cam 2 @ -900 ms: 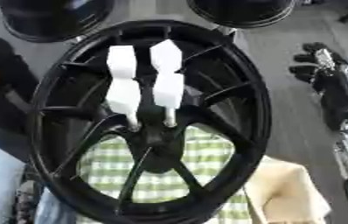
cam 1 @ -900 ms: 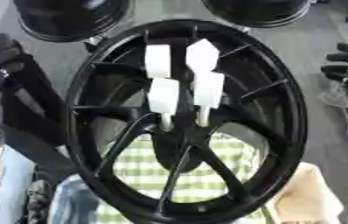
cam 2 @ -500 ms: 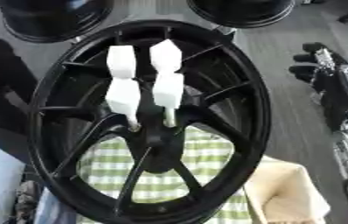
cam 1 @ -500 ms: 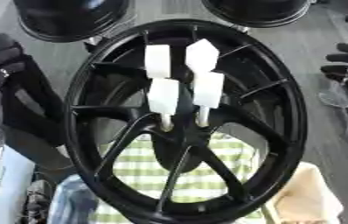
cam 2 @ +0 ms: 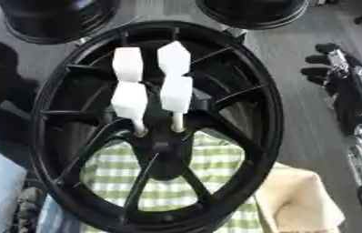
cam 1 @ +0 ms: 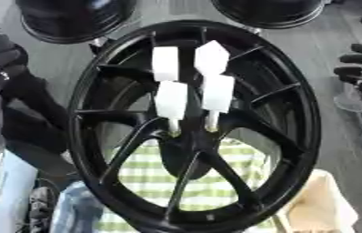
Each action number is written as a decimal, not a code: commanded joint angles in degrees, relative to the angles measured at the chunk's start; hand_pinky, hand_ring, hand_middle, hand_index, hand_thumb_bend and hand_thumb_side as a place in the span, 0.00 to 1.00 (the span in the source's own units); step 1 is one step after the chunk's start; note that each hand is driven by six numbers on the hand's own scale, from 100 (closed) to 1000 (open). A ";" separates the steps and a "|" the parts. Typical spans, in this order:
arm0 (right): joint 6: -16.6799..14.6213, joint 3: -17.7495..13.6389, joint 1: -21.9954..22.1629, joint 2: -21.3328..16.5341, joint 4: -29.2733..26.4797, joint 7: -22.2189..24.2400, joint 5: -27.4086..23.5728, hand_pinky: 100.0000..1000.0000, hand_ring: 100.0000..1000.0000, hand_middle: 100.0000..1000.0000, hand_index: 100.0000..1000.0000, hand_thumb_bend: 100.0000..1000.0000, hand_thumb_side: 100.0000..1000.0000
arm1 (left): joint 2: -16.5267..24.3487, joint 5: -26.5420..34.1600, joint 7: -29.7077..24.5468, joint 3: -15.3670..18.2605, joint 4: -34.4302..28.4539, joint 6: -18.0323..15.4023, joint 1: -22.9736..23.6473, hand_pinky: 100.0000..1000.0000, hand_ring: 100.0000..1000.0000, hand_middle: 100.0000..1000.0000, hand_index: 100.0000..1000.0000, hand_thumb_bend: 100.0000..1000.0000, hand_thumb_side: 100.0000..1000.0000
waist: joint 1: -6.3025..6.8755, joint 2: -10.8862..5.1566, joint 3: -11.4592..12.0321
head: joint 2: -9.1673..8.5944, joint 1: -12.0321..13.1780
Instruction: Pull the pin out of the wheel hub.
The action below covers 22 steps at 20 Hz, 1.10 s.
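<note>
Wheel hub (cam 1: 196, 127) lies flat over green-checked cloth (cam 1: 208, 182), centre facing us. Four white-handled pins (cam 1: 171, 102) stand upright in hub centre, easy to lift. Right robot hand (cam 2: 327, 61) off at right edge, fingers extended, empty; we judge reach not begun. Left robot hand (cam 1: 1, 54) at left edge, grip unclear.

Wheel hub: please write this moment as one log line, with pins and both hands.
wheel: black, on checked cloth | pins: four white, in hub | left hand: apart, left edge | right hand: apart, right edge | pull: not begun
</note>
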 commanded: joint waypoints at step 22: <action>2.11 11.95 -29.14 -23.44 -13.10 18.26 1.01 0.85 0.80 0.78 0.87 0.00 0.30 | 6.14 -0.53 1.04 1.50 -1.48 -0.34 3.20 0.72 0.76 0.69 0.73 0.02 0.84 | -2.67 -2.32 -4.60 | 2.32 2.46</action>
